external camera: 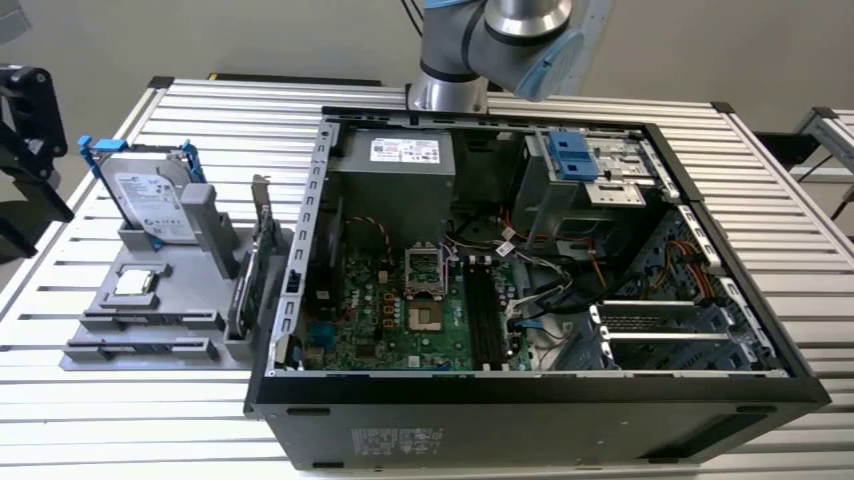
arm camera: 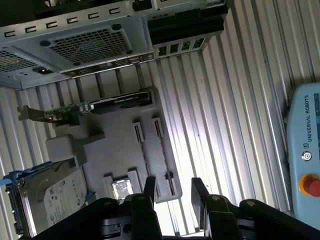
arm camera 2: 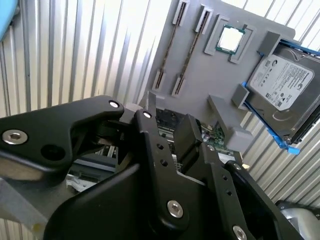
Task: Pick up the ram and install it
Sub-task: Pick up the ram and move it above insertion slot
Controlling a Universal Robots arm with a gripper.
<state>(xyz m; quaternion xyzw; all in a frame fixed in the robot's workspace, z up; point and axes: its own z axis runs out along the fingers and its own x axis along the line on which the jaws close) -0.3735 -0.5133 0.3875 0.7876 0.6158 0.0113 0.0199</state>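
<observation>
— Ribbed aluminium table (external camera: 134,420) under everything. At the exterior view's left sits our grey parts tray (external camera: 80,352), with the hard drive (external camera: 140,195) standing at its back and the upright green card (external camera: 271,255) along the edge nearest the case.

— And the ram (arm camera 2: 168,47)? In both wrist views we see two thin strips on edge between end clips on that tray, just beside the processor chip (arm camera 2: 231,39). We take those for the sticks, not yet picked.

— So we are at the approach. Our gripper (arm camera: 174,184) hangs above the tray, jaws apart, nothing between them.

— To do this well, we judge we should set the jaws across one stick's thin edge, midway between its clips, come down square and lift straight so it doesn't bind. The second stick is near, so a modest spread suits.

— Further right lies the open computer case (external camera: 534,425), motherboard (external camera: 387,310) facing up, long dark memory slots (external camera: 483,318) beside the processor socket (external camera: 420,268).

— What can't we tell?

— How high we hang above the tray, whether the strips carry chips, edge-on as they are, and whether those board slots are empty. Our own fingers (arm camera: 149,190) cover part of the tray, and the blue control box (arm camera: 305,150) is cut off at the frame edge.
</observation>
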